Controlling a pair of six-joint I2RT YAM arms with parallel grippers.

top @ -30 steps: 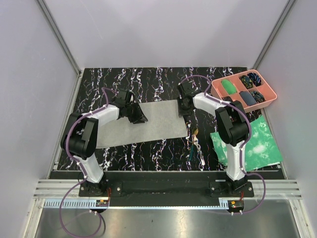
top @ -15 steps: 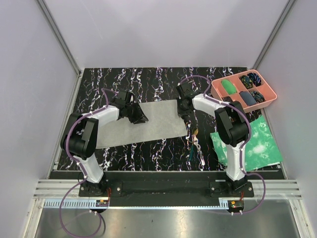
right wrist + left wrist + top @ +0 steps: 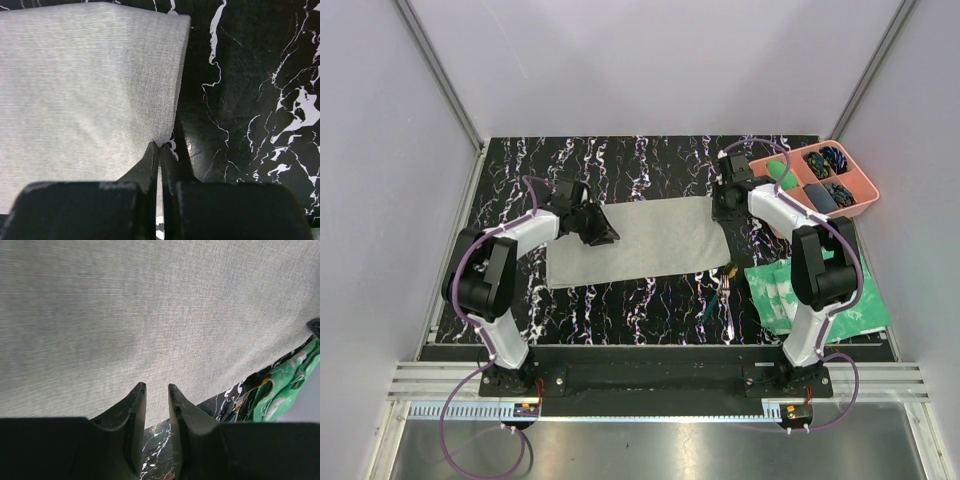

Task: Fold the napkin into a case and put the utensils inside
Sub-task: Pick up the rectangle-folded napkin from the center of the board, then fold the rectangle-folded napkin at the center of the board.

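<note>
The right pincer (image 3: 160, 145) is clamped on the right edge of the plain light-grey cloth napkin (image 3: 85, 85), probably to draw it over into a fold. The left pincer (image 3: 156, 388) hovers over the napkin's left half, jaws narrowly apart. One napkin lies flat on the black marbled counter (image 3: 620, 160). The slender teal- and brown-handled utensils (image 3: 720, 290) lie bunched beside its near-right corner, too bunched to count.

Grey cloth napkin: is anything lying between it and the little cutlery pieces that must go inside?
Nothing visible does. The slender teal- and brown-handled utensils lie on the bare black marbled table, beside the near right corner of the grey cloth napkin.
</note>
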